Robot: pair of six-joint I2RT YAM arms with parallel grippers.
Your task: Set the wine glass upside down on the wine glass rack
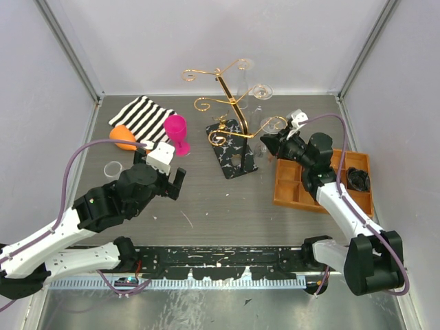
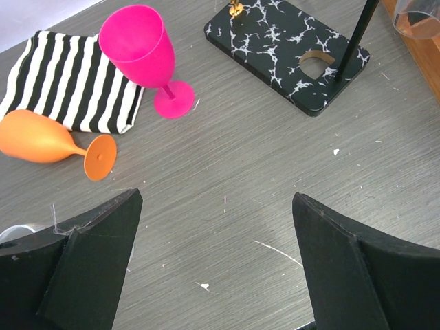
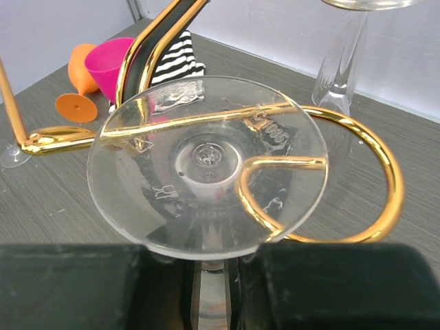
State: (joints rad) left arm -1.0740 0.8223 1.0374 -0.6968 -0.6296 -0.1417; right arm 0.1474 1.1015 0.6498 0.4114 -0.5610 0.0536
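One clear, disc-footed wine glass [image 3: 206,165] overlaps the curled gold wire rack [image 3: 392,182].

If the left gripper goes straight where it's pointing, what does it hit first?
Probably bare table, short of the pink wine glass and the marbled rack base; depth is hard to judge.

White-and-black arms [image 1: 41,247] trail purple cables [image 1: 103,142], ending in black jaws.
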